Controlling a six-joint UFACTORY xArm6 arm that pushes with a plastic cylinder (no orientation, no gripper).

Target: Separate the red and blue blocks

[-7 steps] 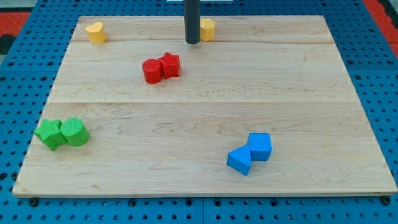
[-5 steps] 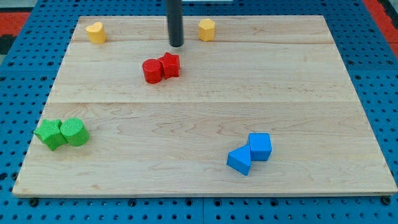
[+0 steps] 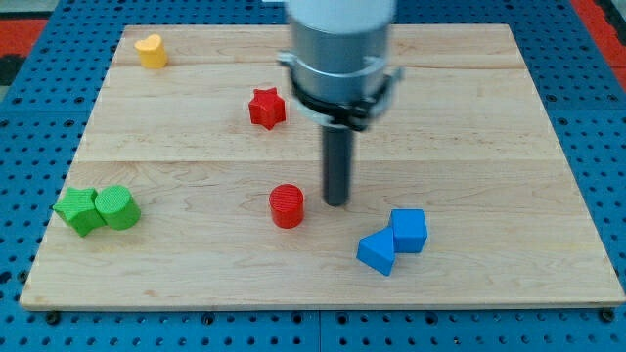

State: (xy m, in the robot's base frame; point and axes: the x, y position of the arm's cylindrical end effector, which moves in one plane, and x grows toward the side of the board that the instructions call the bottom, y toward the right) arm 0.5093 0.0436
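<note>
Near the middle of the wooden board [image 3: 509,147], slightly toward its near edge, my tip [image 3: 336,201] rests on the surface; the rod rises straight from it into the grey arm housing [image 3: 337,49] that fills the far centre of the view. I have no fingers or jaws to open or close, only this plain rod end, and it holds nothing. Just left of my tip stands the red cylinder [image 3: 287,206], close beside it, though I cannot tell whether the two touch. Farther away and a little to the left sits the red star block [image 3: 266,107], well apart from the cylinder. Right of my tip and nearer the board's front edge lie the two blue blocks, touching each other: the blue cube [image 3: 409,230] on the right and the blue wedge-shaped block [image 3: 377,252] against its near left side. My tip stands between the red cylinder and this blue pair. At the near left, two green blocks touch: the green star-like block [image 3: 77,210] and the green cylinder [image 3: 116,207]. Alone in the far left corner is a yellow heart-shaped block [image 3: 151,50].
</note>
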